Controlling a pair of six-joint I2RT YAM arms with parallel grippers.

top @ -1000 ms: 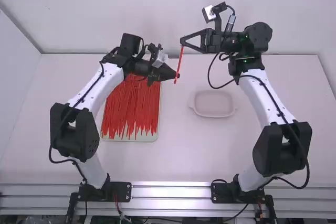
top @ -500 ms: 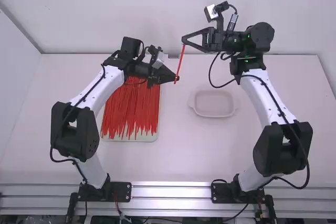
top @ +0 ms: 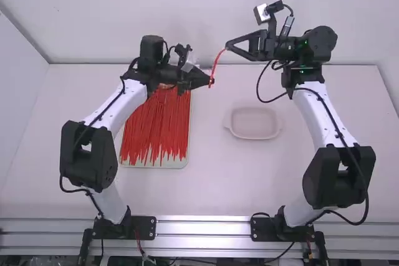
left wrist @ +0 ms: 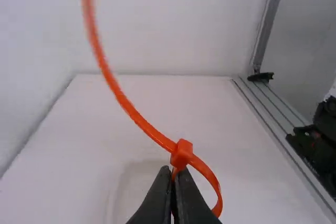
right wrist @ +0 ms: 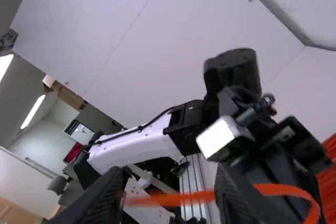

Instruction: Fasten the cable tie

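Over white table (top: 249, 172), looped cable tie (left wrist: 182, 152)

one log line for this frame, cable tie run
cable tie: tail through its head, small loop formed | left gripper: shut on it by the head | right gripper: at the tail's far end, grip unclear

White dish (top: 252, 123) on table (top: 206, 179)
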